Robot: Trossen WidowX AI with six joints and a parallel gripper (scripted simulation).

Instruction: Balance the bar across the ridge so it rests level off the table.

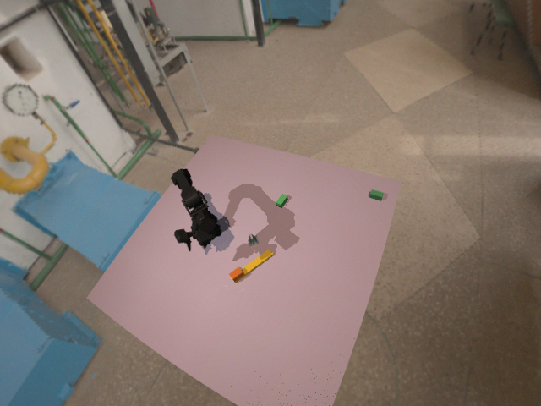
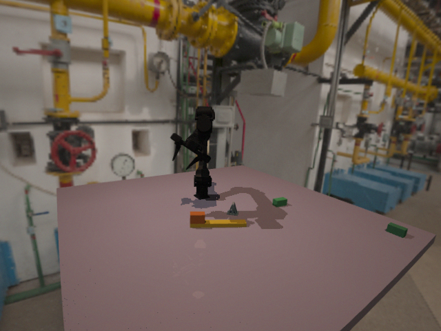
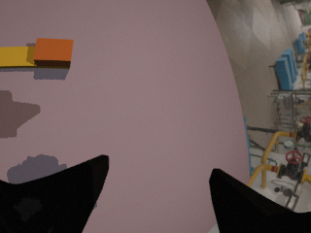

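The bar (image 1: 259, 260) (image 2: 224, 223) (image 3: 53, 49) is a flat yellow strip with an orange block (image 1: 236, 273) (image 2: 197, 216) on one end. It lies flat on the pink table (image 1: 210, 341) (image 2: 135, 285) (image 3: 150, 46). The ridge (image 1: 253, 239) (image 2: 233, 209), a small dark grey wedge, stands just behind the bar and apart from it. My gripper (image 1: 185, 241) (image 2: 182, 156) (image 3: 160, 170) is open and empty. It hangs high above the table, to the left of the bar and ridge. The wrist view shows the bar's orange end and part of the yellow strip, at the upper left.
Two small green blocks lie on the table: one (image 1: 281, 200) (image 2: 280, 201) behind the ridge, one (image 1: 376, 194) (image 2: 396, 229) near the far right edge. The arm's base (image 2: 201, 190) stands behind the bar. Blue cabinets and pipes surround the table.
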